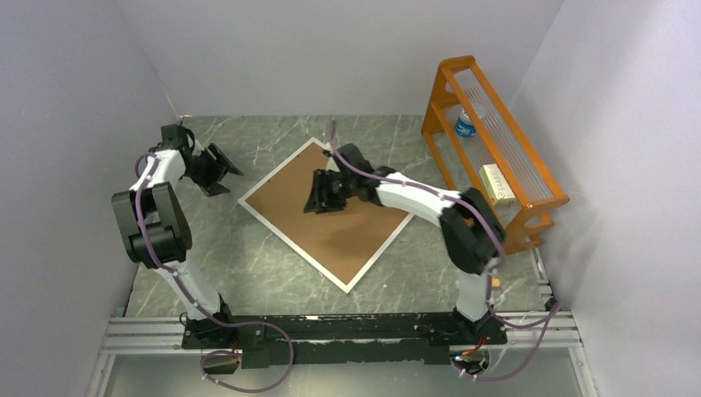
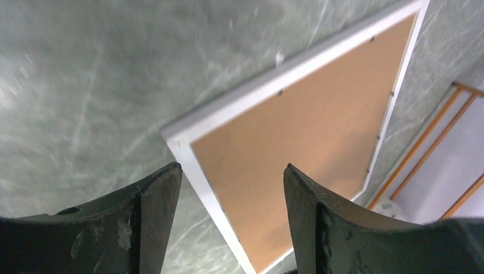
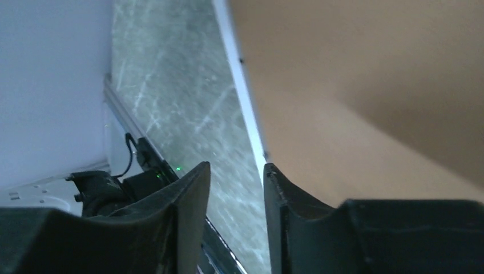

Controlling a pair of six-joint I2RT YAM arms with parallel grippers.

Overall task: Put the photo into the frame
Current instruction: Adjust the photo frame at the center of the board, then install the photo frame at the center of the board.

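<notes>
The frame (image 1: 289,244) lies flat on the table as a diamond, back side up, its narrow white border around the brown backing board (image 1: 347,236). The photo is not visible in any view. My right gripper (image 1: 322,194) hovers over the upper part of the backing board; in the right wrist view (image 3: 236,168) its jaws stand a narrow gap apart with nothing between them, near the frame's border (image 3: 242,85). My left gripper (image 1: 219,169) is open and empty over bare table, left of the frame's left corner (image 2: 182,134); in the left wrist view (image 2: 232,168) it points at that corner.
An orange rack (image 1: 496,149) stands at the back right against the wall, holding a blue-labelled bottle (image 1: 465,124) and a small box (image 1: 496,184). Walls close the table on the left, back and right. The arms' base rail (image 1: 331,331) runs along the near edge.
</notes>
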